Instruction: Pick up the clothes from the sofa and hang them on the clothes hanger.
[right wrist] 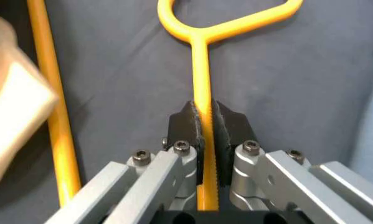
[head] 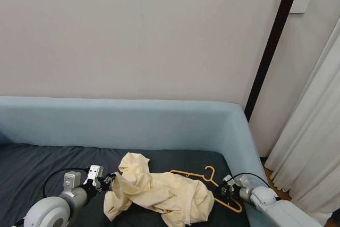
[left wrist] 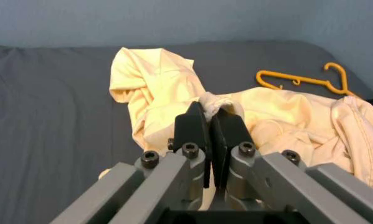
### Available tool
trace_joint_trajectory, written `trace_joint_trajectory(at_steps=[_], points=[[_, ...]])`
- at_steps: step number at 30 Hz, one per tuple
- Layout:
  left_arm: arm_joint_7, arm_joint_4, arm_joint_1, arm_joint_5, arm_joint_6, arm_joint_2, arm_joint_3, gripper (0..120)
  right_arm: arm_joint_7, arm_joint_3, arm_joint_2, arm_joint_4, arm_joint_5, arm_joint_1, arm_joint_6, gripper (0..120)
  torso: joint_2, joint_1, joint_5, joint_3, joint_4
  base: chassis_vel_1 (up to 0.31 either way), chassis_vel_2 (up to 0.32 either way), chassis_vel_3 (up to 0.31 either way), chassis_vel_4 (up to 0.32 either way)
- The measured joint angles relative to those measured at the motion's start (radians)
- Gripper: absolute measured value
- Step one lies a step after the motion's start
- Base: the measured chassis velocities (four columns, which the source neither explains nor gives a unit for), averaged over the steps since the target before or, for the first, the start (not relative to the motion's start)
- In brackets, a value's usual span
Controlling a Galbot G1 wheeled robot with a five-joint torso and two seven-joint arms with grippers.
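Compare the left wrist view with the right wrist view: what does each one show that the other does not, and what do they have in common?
Left wrist view's own: the left claw shut on a fold of the cream garment, and most of that crumpled garment. Right wrist view's own: the right claw shut on a straight bar of the orange hanger, just below its loop. Shared: the hanger, some cream cloth, and the dark seat cushion under them.
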Motion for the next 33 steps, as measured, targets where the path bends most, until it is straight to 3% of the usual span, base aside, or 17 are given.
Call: trace_joint_trajectory(at_steps=[6,11,15,17,22,28,33], points=[[-0.001,-0.001,-0.048,-0.001,0.002,0.014,0.046,0,0.079,0.056,-0.05,0.088,0.051,-0.036,0.013,4,0.0,0.0,-0.0002,0.0,0.0,0.0,0.0,0.0,0.0],[-0.002,-0.003,-0.121,-0.026,0.002,0.045,0.103,0,0.156,0.136,-0.137,0.277,0.076,-0.11,0.027,4,0.0,0.0,-0.0001,0.0,-0.0001,0.0,0.0,0.0,0.0],[-0.004,-0.02,-0.209,-0.067,0.008,0.072,0.15,0,0.255,0.222,-0.257,0.538,0.039,-0.242,0.038,4,0.0,0.0,-0.0001,0.0,-0.0001,0.0,0.0,0.0,0.0],[-0.006,-0.023,-0.22,-0.073,0.011,0.073,0.154,0,0.257,0.235,-0.27,0.57,0.031,-0.261,0.041,4,0.0,0.0,-0.0001,0.0,-0.0003,0.0,0.0,0.0,0.0],[-0.049,-0.071,-0.268,-0.145,0.051,0.078,0.134,0,0.298,0.302,-0.371,0.815,-0.083,-0.411,0.091,4,0.0,0.0,-0.0004,0.0,-0.0001,0.0,0.0,0.0,0.0],[-0.117,-0.103,-0.288,-0.201,0.094,0.073,0.086,0,0.336,0.313,-0.396,0.907,-0.175,-0.465,0.123,4,0.0,0.0,-0.0002,0.0,0.001,0.0,0.0,0.0,0.0],[-0.144,-0.113,-0.356,-0.227,0.122,0.078,0.133,0,0.347,0.361,-0.424,1.004,-0.241,-0.584,0.153,4,0.0,0.0,-0.0004,0.0,-0.0007,0.0,0.0,0.0,0.0]])
